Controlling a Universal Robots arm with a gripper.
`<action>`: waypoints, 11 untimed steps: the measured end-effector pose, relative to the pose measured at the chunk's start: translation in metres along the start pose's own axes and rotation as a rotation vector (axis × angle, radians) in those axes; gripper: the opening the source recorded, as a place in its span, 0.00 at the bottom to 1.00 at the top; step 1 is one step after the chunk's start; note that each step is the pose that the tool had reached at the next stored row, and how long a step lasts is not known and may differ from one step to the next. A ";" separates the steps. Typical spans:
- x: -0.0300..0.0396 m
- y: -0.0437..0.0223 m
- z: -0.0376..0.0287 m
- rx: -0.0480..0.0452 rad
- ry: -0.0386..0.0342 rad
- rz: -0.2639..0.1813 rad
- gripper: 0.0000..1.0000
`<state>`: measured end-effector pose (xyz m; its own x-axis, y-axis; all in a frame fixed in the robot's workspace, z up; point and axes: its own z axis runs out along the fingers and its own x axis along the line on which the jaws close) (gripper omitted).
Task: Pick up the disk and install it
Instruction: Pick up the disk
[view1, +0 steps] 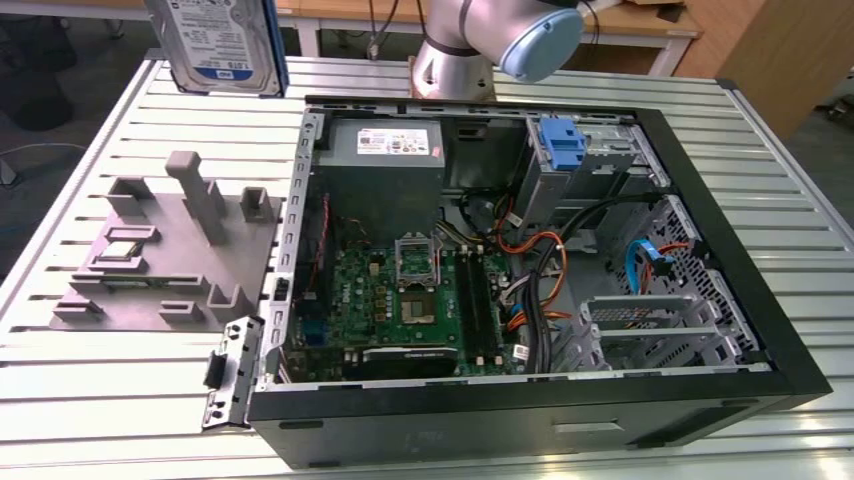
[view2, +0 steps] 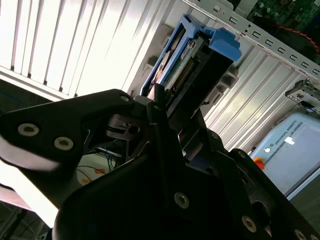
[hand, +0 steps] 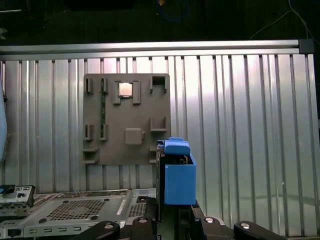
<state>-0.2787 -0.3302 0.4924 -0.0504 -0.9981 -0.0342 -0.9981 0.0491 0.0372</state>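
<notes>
Up off the counter (view1: 120, 370), the pincer (view2: 175, 107) is clamped tight on the disk (view2: 200, 60), so the drive with its blue rails hangs in the air, sticking out past the fingertips and not touching anything else. Below the pincer, the grey slotted tray (hand: 125, 117) lies flat on the slats. The open computer case (view1: 534, 260) sits right beside that tray, also lower than the pincer.

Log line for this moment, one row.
gripper: shut on disk | disk: held in air over slatted table | computer case: open, disk not yet inside
</notes>
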 end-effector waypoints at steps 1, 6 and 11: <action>-0.0001 -0.0017 -0.0001 -0.0001 0.0001 0.000 0.35; -0.0008 -0.0110 -0.0002 0.0000 0.0000 0.000 0.35; -0.0015 -0.0205 -0.0003 0.0000 0.0000 0.000 0.35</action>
<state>-0.2582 -0.3297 0.4920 -0.0504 -0.9981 -0.0342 -0.9981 0.0491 0.0372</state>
